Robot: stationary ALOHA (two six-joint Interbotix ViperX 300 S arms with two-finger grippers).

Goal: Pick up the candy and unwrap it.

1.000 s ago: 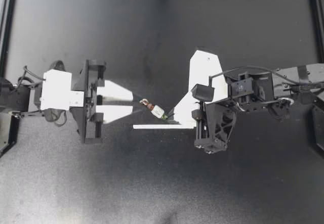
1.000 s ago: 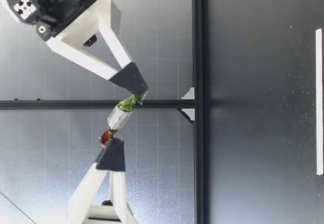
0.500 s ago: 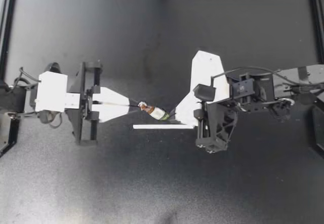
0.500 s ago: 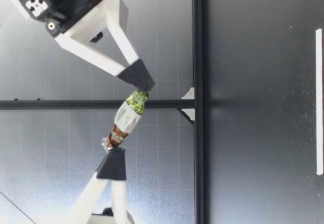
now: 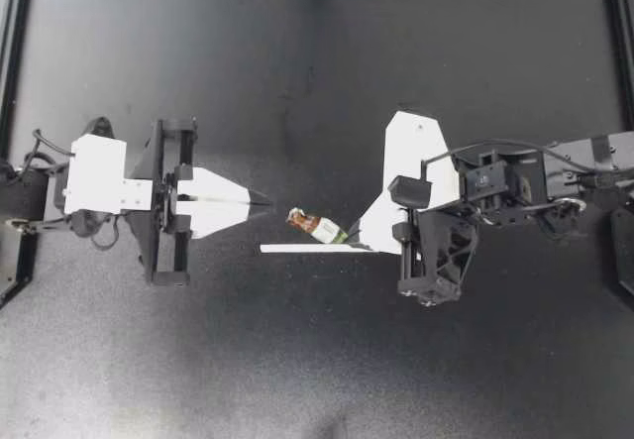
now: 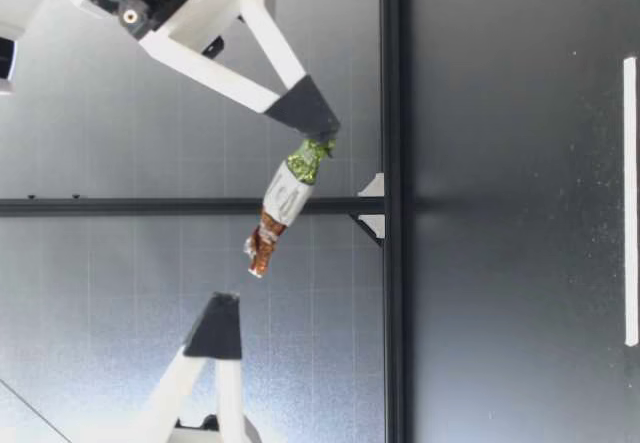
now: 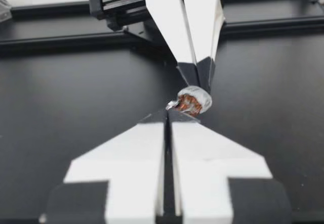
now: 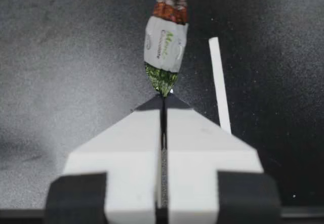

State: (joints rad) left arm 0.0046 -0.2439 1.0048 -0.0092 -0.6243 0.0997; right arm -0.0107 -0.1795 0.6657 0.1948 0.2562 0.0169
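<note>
Above the matte black table (image 5: 297, 72), our right gripper (image 5: 353, 238) pinches the crinkled green twist of the oblong, foil-wrapped candy (image 5: 317, 227) between its pointed wedge tips, while our left gripper (image 5: 264, 199), pressed closed on nothing, sits just apart from the coppery end.

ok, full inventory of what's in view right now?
candy: one; green, white and brown wrapper; in the air above the table, green end pinched, brown end free.
strip: one; white; flat on the table near the right gripper.
table: one; black.
frame bars: two; black; one along the table's edge, one behind the candy in the low view.
right gripper: white fingers, black tips; shut on the candy.
left gripper: white fingers, black tips; shut on nothing, just short of the candy's brown end.
</note>
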